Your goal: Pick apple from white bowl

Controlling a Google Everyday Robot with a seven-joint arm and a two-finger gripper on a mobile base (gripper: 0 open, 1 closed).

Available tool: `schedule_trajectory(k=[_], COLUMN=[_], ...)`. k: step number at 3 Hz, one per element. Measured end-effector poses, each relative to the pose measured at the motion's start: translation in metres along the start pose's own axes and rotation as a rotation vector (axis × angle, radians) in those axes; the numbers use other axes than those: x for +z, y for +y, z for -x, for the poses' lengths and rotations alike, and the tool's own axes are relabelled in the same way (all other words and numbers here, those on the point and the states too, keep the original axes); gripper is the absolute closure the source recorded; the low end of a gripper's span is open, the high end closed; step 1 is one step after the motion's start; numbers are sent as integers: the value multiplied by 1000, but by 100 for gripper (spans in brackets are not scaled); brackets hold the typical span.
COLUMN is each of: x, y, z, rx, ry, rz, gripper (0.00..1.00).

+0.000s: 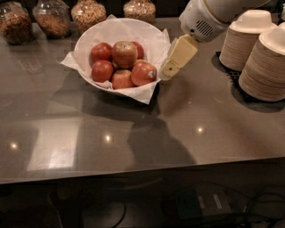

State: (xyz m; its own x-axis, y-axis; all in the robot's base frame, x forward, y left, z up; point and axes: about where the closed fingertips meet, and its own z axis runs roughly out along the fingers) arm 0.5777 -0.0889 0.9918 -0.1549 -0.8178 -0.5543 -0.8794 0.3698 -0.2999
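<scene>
Surface (209,133): a glossy grey-brown top, on which everything shown is carried; small light spots are mirrored in its near part.
White bowl (84,38): set toward 11 o'clock on the surface and lined with crumpled white paper that is folded over its rim.
Sticker apple (143,73): a red apple, placed at 4 o'clock in the bowl.
Apple (124,53): seen on top of the heap inside the white bowl, near its middle, its paler blush turned up; it is not touched by anything but the other fruit.
Gripper (171,67): held at 3 o'clock of the bowl, just beside the rim, tilted down toward 7 o'clock; it is fully open.
Paper bowl stacks (262,67): two tan stacks, stood at 3 o'clock of the gripper.
Jars (89,13): lined along the far edge at 12 o'clock.
</scene>
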Motion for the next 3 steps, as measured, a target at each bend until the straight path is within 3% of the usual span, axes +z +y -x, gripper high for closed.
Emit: schedule_trajectory(k=[1,3], x=[19,25], y=[-14,-14], z=[23,29], rx=[-63,-64], ry=[-38,-59], rz=[-54,-56], gripper=[0,0])
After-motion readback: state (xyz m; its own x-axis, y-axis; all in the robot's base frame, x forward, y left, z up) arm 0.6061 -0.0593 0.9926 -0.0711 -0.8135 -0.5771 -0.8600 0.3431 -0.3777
